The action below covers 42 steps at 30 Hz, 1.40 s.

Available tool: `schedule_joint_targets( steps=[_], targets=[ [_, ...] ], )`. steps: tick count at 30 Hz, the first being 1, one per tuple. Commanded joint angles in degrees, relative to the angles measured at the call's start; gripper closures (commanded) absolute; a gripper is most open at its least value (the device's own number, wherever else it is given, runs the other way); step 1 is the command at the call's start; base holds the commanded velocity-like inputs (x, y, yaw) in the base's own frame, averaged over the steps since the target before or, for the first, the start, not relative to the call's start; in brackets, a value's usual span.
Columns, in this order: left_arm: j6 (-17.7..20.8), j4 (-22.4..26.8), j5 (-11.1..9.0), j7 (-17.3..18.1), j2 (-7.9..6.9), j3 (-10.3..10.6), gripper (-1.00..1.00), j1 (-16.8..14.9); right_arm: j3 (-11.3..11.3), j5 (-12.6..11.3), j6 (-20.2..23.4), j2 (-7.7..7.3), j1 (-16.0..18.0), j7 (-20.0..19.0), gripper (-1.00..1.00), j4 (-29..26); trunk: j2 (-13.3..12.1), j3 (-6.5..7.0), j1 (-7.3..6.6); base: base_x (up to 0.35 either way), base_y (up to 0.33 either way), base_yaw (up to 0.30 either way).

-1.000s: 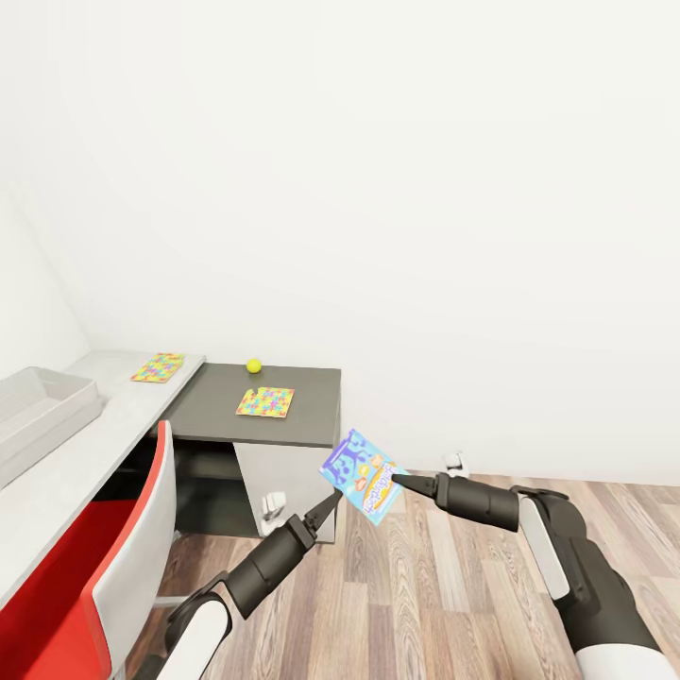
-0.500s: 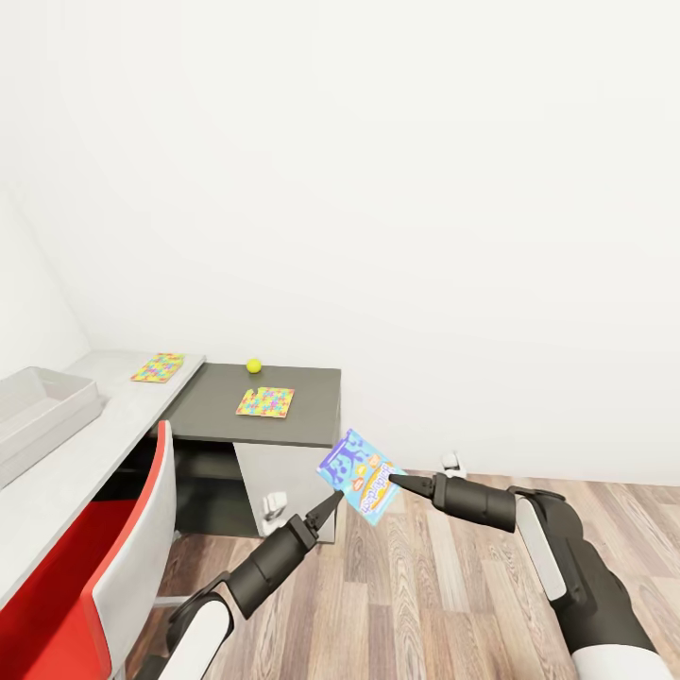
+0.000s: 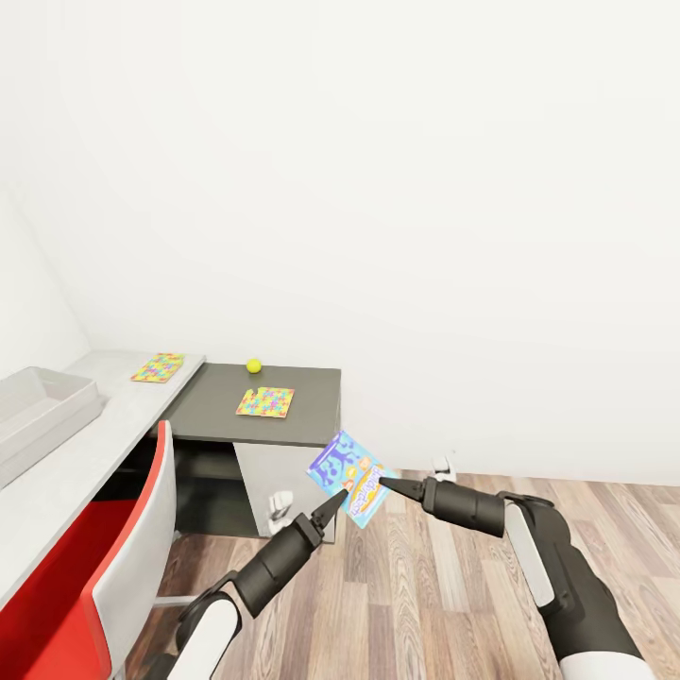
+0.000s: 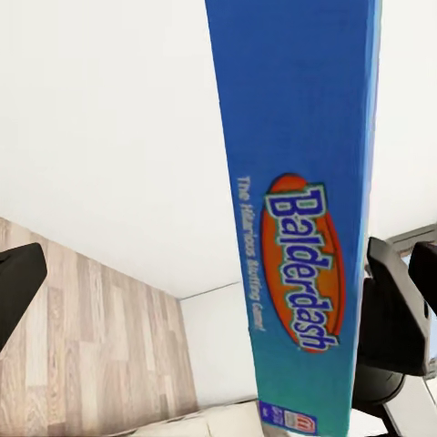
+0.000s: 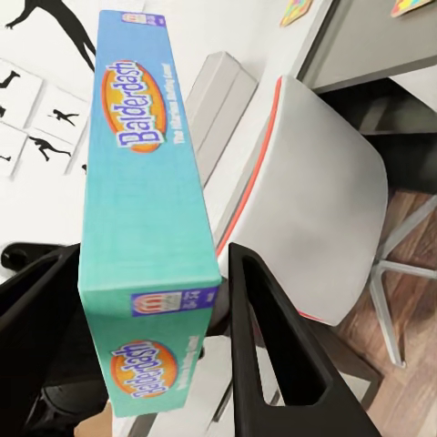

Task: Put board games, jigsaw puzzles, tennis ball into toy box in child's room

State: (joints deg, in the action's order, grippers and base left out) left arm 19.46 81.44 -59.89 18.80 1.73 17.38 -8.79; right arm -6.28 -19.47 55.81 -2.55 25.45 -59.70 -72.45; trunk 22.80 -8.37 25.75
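Toy box, pale grey, at the far left on the light tabletop, near its left edge. Red-and-grey chair drawn up at the front edge of that tabletop. First puzzle flat near the far right corner of the light tabletop. Dark tabletop adjoining on the right, carrying the ball close to its rear edge and the second puzzle flat near its middle, ball and puzzle apart. Board game in mid-air over the wooden floor, off the right front corner of the dark tabletop, tilted, cover facing the head camera. Left end effector just below the game's lower left edge, fingers spread in the left wrist view, with the blue "Balderdash" side panel passing between them; contact cannot be told. Right end effector at the game's right edge, clamped on it: in the right wrist view, dark fingers on either side of the game's narrow end, with the chair behind.
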Motion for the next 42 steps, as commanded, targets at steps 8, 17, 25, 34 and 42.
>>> schedule_joint_targets(
  steps=[8,17,25,34,42],
  targets=[
    [0.13,-2.75,-0.58,-0.07,1.35,0.0,-1.0,-1.74,0.23,0.21,-0.11,0.29,-0.08,-0.13,1.0,1.0,0.12,-0.12,0.03,0.0,0.0,0.0],
    [0.06,-3.51,-0.59,-0.08,1.64,0.02,-1.0,-2.19,0.37,0.53,-0.23,1.94,-0.08,-0.08,1.0,2.31,0.12,-0.12,0.03,0.0,0.0,0.0],
    [0.05,-3.62,-0.58,-0.08,1.68,0.05,-1.0,-2.26,0.38,0.57,-0.57,2.33,-0.09,-0.07,1.0,2.51,0.12,-0.12,0.03,0.0,0.0,0.0],
    [0.05,-3.65,-0.64,-0.06,1.69,0.1,-1.0,-2.33,0.44,0.58,-1.49,2.43,-0.13,-0.07,1.0,2.56,0.12,-0.12,0.03,0.0,0.0,0.0],
    [0.05,-3.66,-0.66,-0.01,1.7,0.1,-1.0,-2.36,0.4,0.57,-1.68,2.46,-0.08,-0.05,1.0,2.57,0.12,-0.12,0.03,0.0,0.0,0.0]
  ],
)
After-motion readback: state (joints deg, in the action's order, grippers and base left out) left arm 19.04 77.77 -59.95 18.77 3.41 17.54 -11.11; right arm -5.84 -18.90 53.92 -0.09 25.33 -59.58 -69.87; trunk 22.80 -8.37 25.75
